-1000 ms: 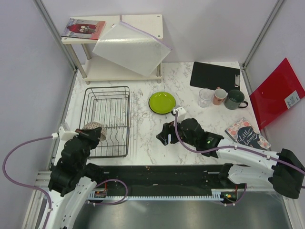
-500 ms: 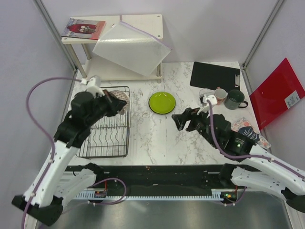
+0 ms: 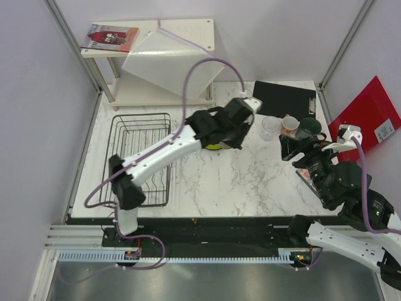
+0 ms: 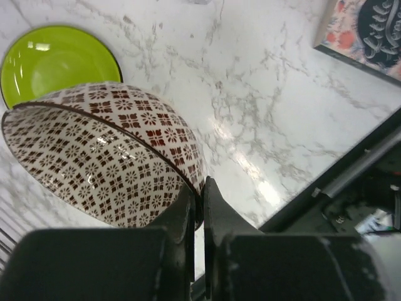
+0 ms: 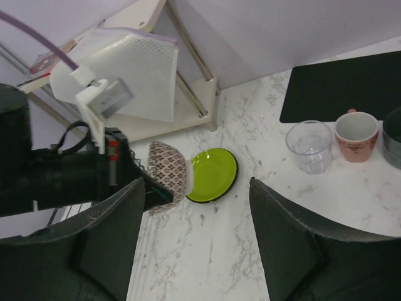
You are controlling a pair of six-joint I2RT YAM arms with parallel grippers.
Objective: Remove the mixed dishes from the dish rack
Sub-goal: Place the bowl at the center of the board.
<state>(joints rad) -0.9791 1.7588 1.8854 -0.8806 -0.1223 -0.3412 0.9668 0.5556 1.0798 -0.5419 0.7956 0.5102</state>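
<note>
Red-patterned bowl (image 4: 106, 150) pinched by its rim — left gripper (image 4: 200, 191) clamped tight.

2 arms, same build: left arm (image 3: 160, 152) and right arm (image 3: 338, 182) have white link shells, black joint housings. 1 mauve cable (image 3: 213, 60) loops off each wrist. Fingers (image 5: 106, 251) matte black, broad, wedge-shaped.

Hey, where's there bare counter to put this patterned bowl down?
The widest bare marble for the bowl is the middle, bordered by the rack, the green plate and the near edge. A narrower strip runs between plate and glass. The back right is crowded: glass, pink cup, mug and clipboard cluster there.
</note>
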